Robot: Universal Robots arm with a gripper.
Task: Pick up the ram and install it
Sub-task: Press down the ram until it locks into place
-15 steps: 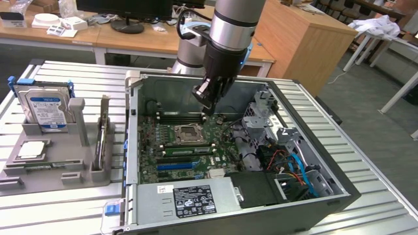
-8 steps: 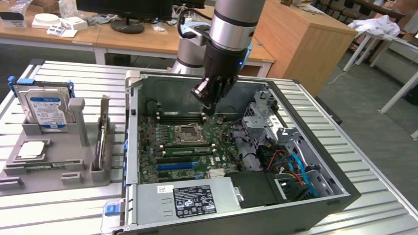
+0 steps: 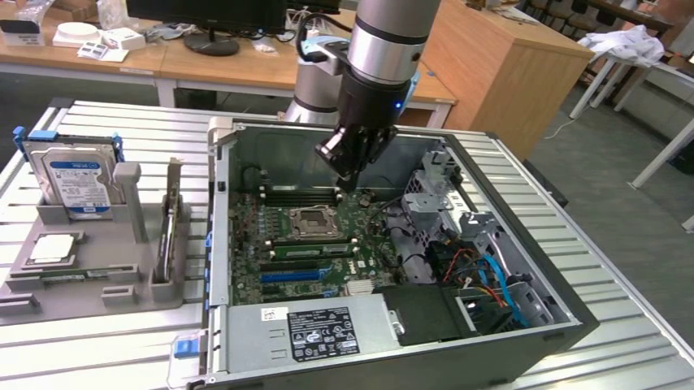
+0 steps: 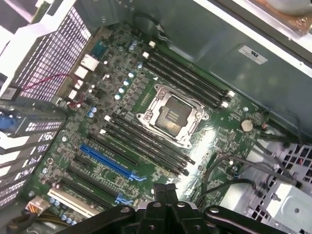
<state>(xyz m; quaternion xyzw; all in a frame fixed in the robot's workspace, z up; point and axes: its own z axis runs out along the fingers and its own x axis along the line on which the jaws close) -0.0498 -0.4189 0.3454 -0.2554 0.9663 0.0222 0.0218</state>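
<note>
A slim green stick that looks like the ram (image 3: 312, 249) stands in a motherboard slot beside the CPU socket (image 3: 312, 219), inside the open computer case (image 3: 223, 244). My gripper (image 3: 344, 177) hangs above the board near the dark memory slots (image 3: 304, 195) on the socket's other side. Its fingers are shut with nothing between them. In the wrist view the shut gripper (image 4: 165, 187) points down at the board, with the socket (image 4: 170, 114) and the rows of black slots (image 4: 146, 144) below it.
On the exterior view's left a grey holder (image 3: 130, 284) carries a silver hard drive (image 3: 76, 175), an upright expansion card (image 3: 168, 227) and a CPU (image 3: 52, 248). Cables (image 3: 488, 276) and a drive cage (image 3: 434, 191) fill the case's right side. A power supply (image 3: 314, 329) sits at its front.
</note>
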